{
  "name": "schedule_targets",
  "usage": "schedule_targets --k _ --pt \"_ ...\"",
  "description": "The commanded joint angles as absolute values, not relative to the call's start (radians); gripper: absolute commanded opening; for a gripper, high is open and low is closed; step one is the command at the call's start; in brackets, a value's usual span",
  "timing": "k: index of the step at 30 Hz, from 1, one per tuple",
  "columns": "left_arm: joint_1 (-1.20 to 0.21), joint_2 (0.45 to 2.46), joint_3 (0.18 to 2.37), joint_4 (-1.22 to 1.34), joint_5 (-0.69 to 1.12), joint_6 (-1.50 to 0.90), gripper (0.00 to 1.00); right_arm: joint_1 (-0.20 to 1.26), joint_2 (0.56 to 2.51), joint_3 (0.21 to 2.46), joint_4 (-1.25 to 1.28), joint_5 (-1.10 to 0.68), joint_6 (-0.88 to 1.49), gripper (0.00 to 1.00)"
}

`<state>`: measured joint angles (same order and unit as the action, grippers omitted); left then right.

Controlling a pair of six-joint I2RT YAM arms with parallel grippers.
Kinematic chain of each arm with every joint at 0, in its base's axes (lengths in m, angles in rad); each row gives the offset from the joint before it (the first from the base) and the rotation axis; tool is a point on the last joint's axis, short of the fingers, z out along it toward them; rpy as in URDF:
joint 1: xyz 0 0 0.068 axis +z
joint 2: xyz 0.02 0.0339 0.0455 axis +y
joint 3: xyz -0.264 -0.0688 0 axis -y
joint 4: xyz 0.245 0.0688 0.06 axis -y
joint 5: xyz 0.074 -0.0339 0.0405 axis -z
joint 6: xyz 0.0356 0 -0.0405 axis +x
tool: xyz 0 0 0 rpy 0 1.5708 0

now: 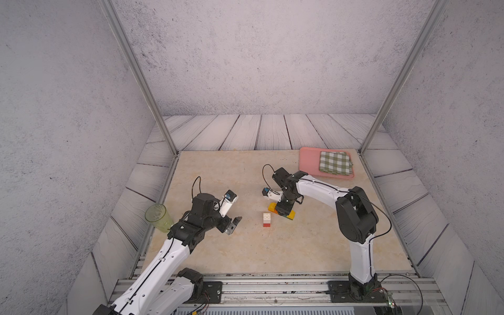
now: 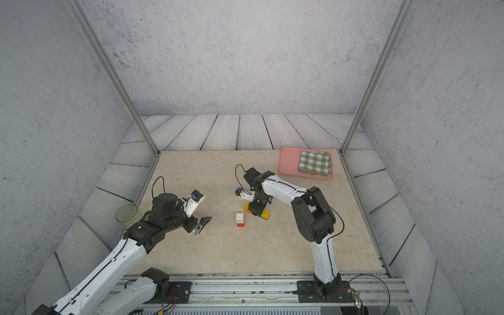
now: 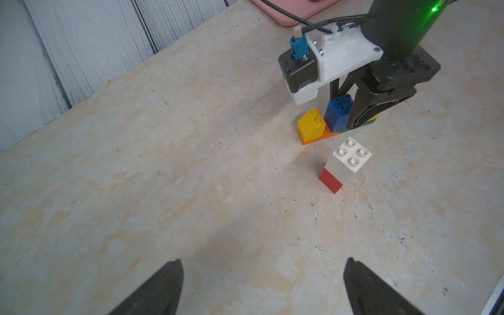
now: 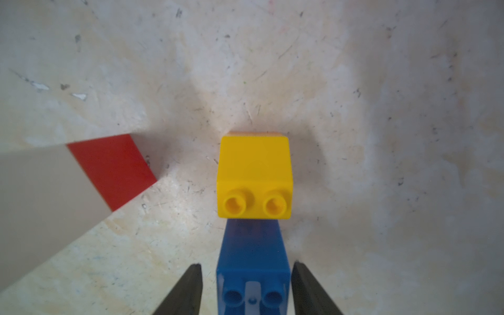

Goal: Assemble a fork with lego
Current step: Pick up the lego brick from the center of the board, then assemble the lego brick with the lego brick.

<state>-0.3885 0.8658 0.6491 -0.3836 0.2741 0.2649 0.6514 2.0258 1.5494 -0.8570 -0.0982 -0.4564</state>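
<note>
Blue brick (image 4: 253,251) sits between right gripper's (image 4: 247,264) fingers; squeezed or not, cannot tell. Only left wrist view shows it atop the orange-green bar (image 3: 313,140), red-and-white stack (image 3: 341,169) standing apart. Left gripper (image 3: 264,260) spread wide, empty.

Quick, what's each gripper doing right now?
Left gripper: open, empty.
Right gripper: jaws astride the blue brick; whether it grips cannot be told.

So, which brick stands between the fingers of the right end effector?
The blue brick, next to a yellow sloped brick; the white-on-red stack stands apart from both.
</note>
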Motion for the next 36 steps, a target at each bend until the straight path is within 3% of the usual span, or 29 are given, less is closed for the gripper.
schedule_targets --k 1,15,20,36 --pt "-0.392 0.864 0.635 -0.371 0.267 0.259 0.98 0.652 2.069 1.560 -0.874 -0.106 -0.451 0.49" --pt "-0.392 0.854 0.641 -0.372 0.271 0.256 0.98 0.650 1.978 1.578 -0.860 -0.049 -0.440 0.01" --pt "-0.392 0.831 0.662 -0.377 0.278 0.258 0.98 0.646 1.906 1.645 -0.888 -0.009 -0.446 0.00" --pt "-0.384 0.643 0.671 -0.589 0.234 0.308 0.98 0.701 1.770 1.779 -1.082 -0.122 -0.602 0.00"
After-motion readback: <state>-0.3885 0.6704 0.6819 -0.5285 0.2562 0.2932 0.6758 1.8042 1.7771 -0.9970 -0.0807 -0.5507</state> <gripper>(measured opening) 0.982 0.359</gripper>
